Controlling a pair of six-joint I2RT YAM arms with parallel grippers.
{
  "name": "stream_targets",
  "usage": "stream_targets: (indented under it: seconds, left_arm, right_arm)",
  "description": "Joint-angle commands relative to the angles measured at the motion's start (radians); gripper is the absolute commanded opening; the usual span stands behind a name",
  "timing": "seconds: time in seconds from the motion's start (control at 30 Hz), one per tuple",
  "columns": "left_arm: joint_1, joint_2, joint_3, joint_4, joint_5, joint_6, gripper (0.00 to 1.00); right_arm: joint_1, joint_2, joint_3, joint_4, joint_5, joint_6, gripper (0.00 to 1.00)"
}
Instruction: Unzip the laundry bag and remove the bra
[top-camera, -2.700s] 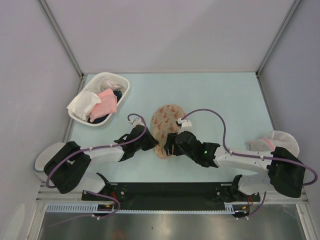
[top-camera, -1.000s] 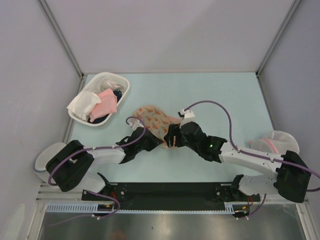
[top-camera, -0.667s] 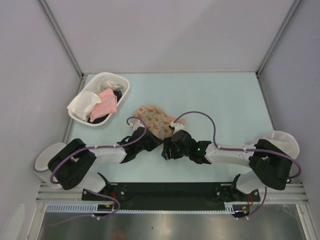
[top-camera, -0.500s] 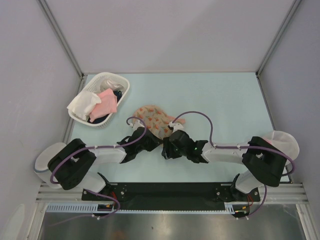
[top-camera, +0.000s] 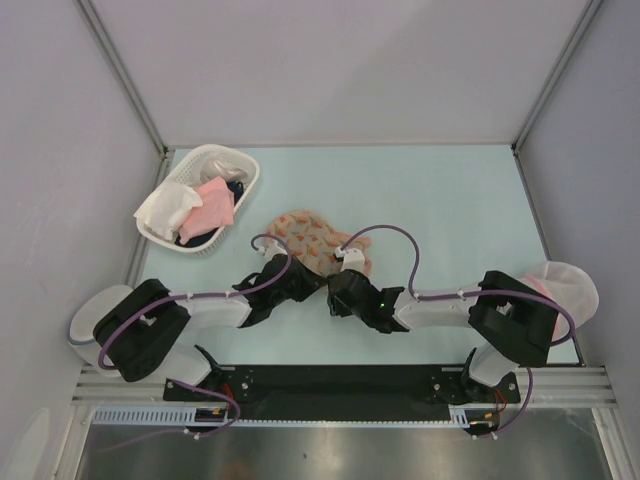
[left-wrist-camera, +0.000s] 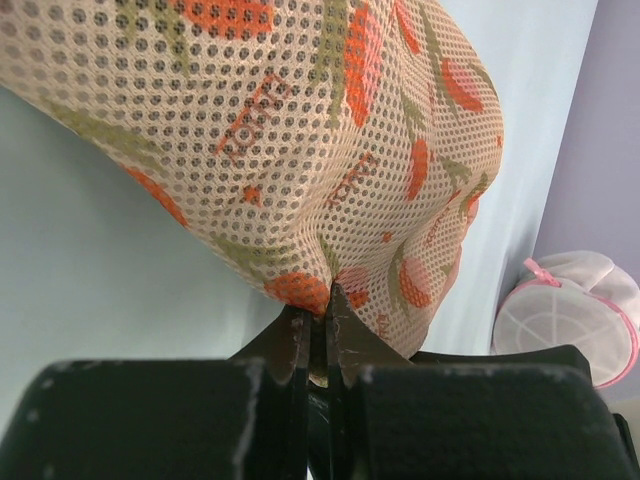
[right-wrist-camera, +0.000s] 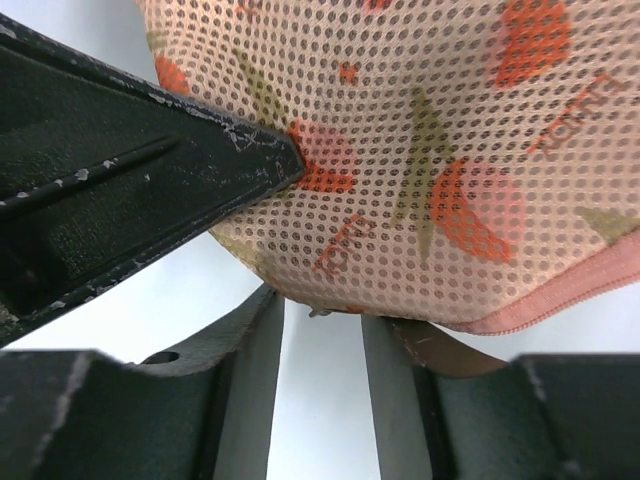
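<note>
The laundry bag (top-camera: 310, 238), a beige-pink mesh pouch with an orange-red floral print, lies mid-table. In the left wrist view the laundry bag (left-wrist-camera: 300, 130) fills much of the frame, and my left gripper (left-wrist-camera: 318, 302) is shut on a fold of its near edge. My right gripper (right-wrist-camera: 322, 325) stands open just under the bag's pink zipper seam (right-wrist-camera: 540, 315). A small metal zipper pull (right-wrist-camera: 318, 312) hangs between its fingertips. From above, the left gripper (top-camera: 311, 284) and the right gripper (top-camera: 336, 290) sit side by side at the bag's near edge. The bra is hidden.
A white basket (top-camera: 252, 175) at the back left holds a pink cloth (top-camera: 213, 205) and a white cloth (top-camera: 165, 208). A white mesh dome with a pink rim (top-camera: 560, 275) sits at the right edge behind the right arm, and this dome (left-wrist-camera: 570, 320) also shows in the left wrist view.
The right arm has come down at the bag's near edge beside the left gripper, and its jaws have narrowed. The left gripper has kept its hold on the bag.
</note>
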Motion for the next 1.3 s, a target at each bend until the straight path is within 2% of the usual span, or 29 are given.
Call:
stream_targets:
  seconds: [0.0,0.2,0.23,0.33,1.27]
  left_arm:
    - [-0.011,-0.030,-0.009,0.047,0.037,-0.035,0.00]
    - [-0.011,-0.024,-0.010,0.055,0.040,-0.035,0.00]
    - [-0.012,-0.023,-0.010,0.057,0.041,-0.035,0.00]
    - [-0.011,-0.020,-0.010,0.057,0.040,-0.034,0.00]
    - [0.090,0.002,0.056,-0.057,0.075,0.195,0.00]
  right_arm:
    - [0.027,0.000,0.043,0.058,0.151,-0.001,0.40]
    - [0.032,0.011,0.051,0.019,0.194,0.016,0.22]
    - [0.034,0.011,0.051,0.016,0.198,0.021,0.14]
    - [0.035,0.015,0.051,0.008,0.201,0.019,0.00]
    - [0.009,-0.121,-0.067,-0.099,0.235,0.082,0.00]
